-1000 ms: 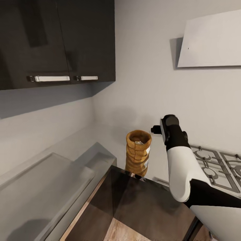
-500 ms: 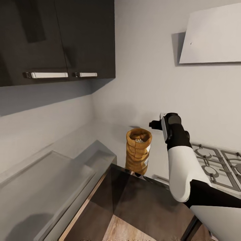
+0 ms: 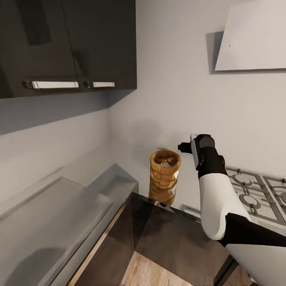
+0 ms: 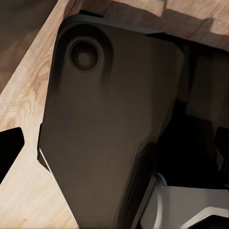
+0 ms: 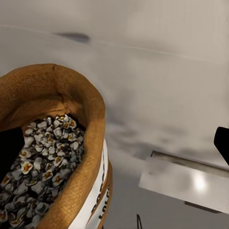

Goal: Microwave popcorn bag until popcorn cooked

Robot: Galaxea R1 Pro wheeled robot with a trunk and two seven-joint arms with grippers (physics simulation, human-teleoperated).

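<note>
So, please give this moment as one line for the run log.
popcorn bag: upright, open, kernels inside | right arm: raised beside bag | right fingers: state unclear | gas hob: behind arm

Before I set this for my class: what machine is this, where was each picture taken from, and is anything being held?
This is a simulated wheeled robot with two arms. The large picture comes from its head camera: its white-and-black right arm extends toward a tan-brown crumpled paper sack of whitish popcorn kernels, near a grated gas hob and below dark brown cabinets. The other two pictures come from cameras at each wrist. The right gripper is open beside the sack's rim, holding nothing. The left gripper hangs open above light wood flooring.
</note>
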